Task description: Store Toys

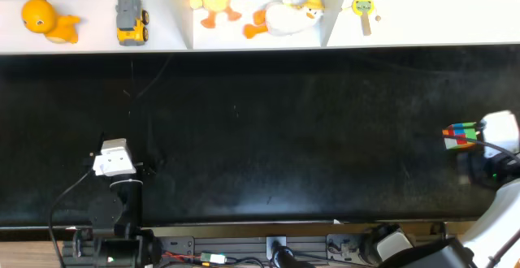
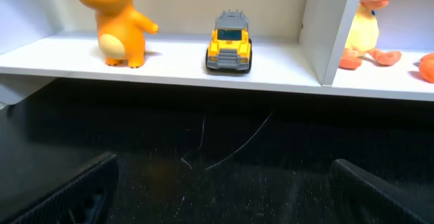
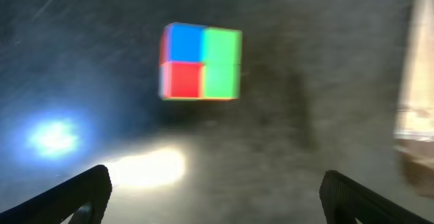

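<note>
Left gripper [image 2: 220, 193]: fingers spread wide with nothing between them, high over the black table [image 1: 284, 138] and facing the shelf.
Right gripper [image 3: 224, 197]: fingers also spread wide, holding nothing, above the table.
Colour cube [image 3: 201, 61]: lies on the table just ahead of the right gripper's open fingers, not touching them. It shows blue, green and red squares and is well apart from the left gripper.
Shelf [image 1: 422, 16]: white with upright dividers, straight ahead of the left gripper across a stretch of table.
Orange figure [image 2: 115, 20]: upright on the shelf, ahead of the left gripper and off to its left.
Yellow truck [image 2: 229, 42]: on the shelf almost directly ahead of the left gripper, front towards it, in the same compartment as the orange figure.
Yellow duck plush [image 2: 366, 24]: in the next compartment, beyond the divider, ahead and to the right of the left gripper.
White duck plush [image 1: 284, 16]: lies on its side just beside the yellow duck plush, in the same compartment.
Small yellow toy [image 1: 363, 10]: in the following compartment, far ahead of the right gripper.
</note>
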Controlling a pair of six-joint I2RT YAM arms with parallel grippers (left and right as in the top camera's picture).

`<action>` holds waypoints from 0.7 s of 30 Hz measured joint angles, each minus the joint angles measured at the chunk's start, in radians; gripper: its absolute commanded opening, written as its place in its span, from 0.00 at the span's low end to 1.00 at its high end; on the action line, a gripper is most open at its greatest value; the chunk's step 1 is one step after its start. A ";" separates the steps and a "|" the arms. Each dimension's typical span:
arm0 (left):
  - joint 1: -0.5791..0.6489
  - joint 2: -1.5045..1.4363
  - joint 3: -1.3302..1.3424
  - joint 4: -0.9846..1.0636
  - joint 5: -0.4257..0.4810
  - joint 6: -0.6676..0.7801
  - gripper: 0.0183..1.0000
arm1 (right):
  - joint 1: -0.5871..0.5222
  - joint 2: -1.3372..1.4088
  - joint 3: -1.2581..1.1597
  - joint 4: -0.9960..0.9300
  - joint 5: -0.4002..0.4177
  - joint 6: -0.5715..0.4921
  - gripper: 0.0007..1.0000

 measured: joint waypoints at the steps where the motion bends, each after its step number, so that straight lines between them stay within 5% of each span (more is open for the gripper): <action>1: 0.000 0.000 0.000 0.000 0.000 0.000 1.00 | 0.000 0.000 -0.019 0.002 -0.013 -0.005 1.00; 21: 0.000 0.000 0.000 0.000 0.000 0.000 1.00 | -0.095 0.008 -0.124 0.183 -0.243 0.103 1.00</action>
